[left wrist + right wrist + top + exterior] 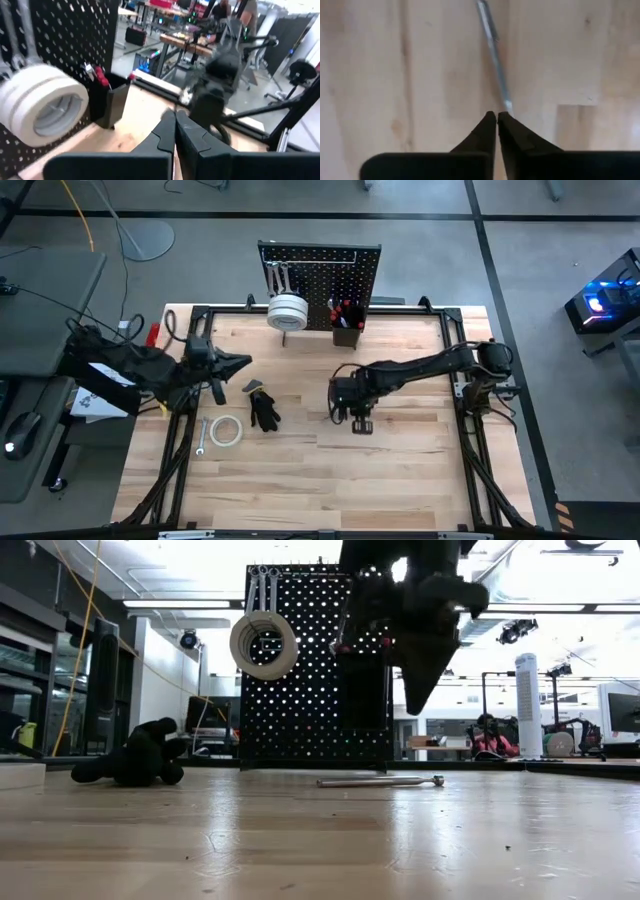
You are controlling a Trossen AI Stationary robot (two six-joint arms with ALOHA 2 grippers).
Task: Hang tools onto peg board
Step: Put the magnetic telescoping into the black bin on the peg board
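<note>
High view shows the peg board (320, 285) upright at the table's far edge, already bearing wrenches (277, 277), a white tape roll (287, 311) and a small black bin (347, 332) with red-handled screwdrivers; the right gripper (361, 423) hangs over mid-table with its fingers pressed together and holding nothing; directly beneath it lies a slim silver tool (493, 47), seemingly a wrench, flat on the wooden table (400, 480); the left gripper (243, 362), likewise closed and empty, waits at the left side. Judged from its look, the silver tool is rigid, light and smooth-sided, so it may slip; a pinch across the shank near its middle seems soundest, though lying flush with the wood it offers little purchase. A black work glove (264, 411), a second tape roll (225, 431) and another small wrench (200, 438) lie to the left, well apart, obstructing nothing.
</note>
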